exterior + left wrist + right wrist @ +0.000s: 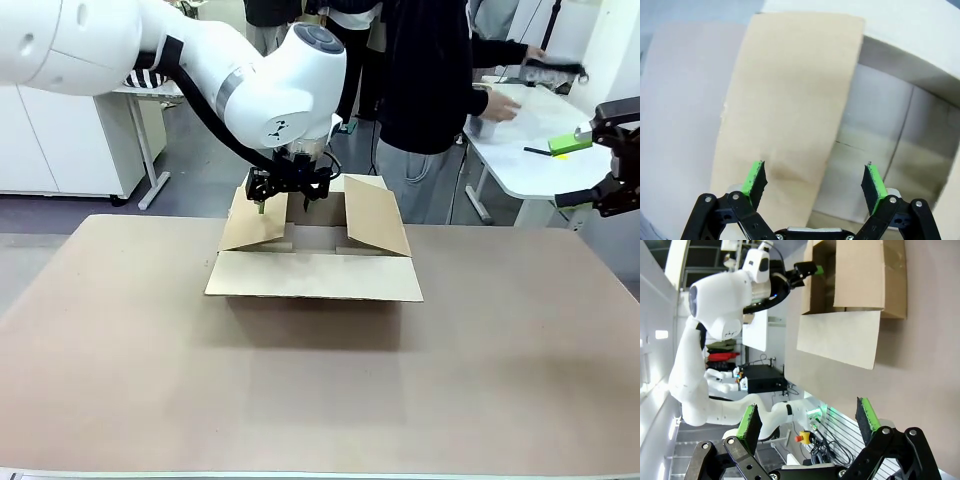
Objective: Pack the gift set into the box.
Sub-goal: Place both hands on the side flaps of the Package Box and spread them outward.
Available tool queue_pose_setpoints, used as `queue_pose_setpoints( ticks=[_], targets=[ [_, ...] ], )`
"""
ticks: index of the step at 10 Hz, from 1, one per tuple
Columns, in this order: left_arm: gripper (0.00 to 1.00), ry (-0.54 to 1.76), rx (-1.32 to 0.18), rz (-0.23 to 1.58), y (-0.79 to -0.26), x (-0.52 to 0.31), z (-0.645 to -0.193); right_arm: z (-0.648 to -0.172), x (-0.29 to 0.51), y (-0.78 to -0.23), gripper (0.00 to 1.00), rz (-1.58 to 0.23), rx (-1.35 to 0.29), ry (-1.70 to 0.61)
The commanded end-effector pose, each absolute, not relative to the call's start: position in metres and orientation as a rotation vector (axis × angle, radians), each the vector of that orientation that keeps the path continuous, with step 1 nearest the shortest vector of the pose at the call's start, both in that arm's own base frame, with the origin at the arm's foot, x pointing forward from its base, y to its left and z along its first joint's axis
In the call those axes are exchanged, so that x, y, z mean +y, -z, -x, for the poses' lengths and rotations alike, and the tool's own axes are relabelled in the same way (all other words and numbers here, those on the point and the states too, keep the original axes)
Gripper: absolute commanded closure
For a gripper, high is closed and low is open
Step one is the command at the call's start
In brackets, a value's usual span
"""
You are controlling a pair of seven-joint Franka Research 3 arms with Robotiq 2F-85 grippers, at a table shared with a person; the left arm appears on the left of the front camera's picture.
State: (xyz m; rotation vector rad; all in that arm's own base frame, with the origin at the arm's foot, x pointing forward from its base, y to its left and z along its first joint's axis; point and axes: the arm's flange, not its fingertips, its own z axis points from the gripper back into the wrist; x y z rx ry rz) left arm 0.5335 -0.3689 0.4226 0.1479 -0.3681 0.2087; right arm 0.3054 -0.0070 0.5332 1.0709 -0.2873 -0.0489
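In the front view, the box (315, 262) is sitting on the brown table (140, 350), toward the far side and about midway across, with its near flap folded outward, its side flaps leaning inward and its top open. The left arm is reaching in from the picture's left, and the left gripper (288, 195) is hanging just above the box's far left part, its fingers spread and nothing between them. The right gripper (565, 172) is hovering at the picture's right edge, well apart from the box, also spread and gripping nothing. A person (420, 80) in a dark top is standing behind the table. In the left wrist view, the left gripper (814, 181) is looking straight down with its green pads (754, 178) wide apart; one flap (790, 100) of the box is lying under them, and the box's pale inside (880, 150) is opening to the right of that flap. In the right wrist view, the right gripper (808, 417) is standing open with bare pads (867, 414), and past it the box (860, 275) is showing sideways on the table, with the left gripper (807, 269) poised at its open top.
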Motion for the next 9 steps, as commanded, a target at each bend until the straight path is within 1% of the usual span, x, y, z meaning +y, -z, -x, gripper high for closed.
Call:
queue_pose_setpoints(
  ticks=[1,3,6,9],
  targets=[
    [0.0,-0.265,-0.383,-0.273,-0.42,-0.373,-0.534,-0.309,-0.006,-0.534,0.0,-1.091,-0.309,0.026],
    [0.0,-0.297,-0.42,-0.36,-0.419,-0.372,-0.534,-0.309,-0.006,-0.534,0.0,-1.091,-0.309,0.026],
    [0.0,-0.273,-0.408,-0.352,-0.423,-0.363,-0.531,-0.309,-0.006,-0.534,0.0,-1.091,-0.309,0.026],
    [0.0,-0.278,-0.422,-0.327,-0.441,-0.344,-0.529,-0.309,-0.006,-0.534,0.0,-1.091,-0.309,0.026]
  ],
)
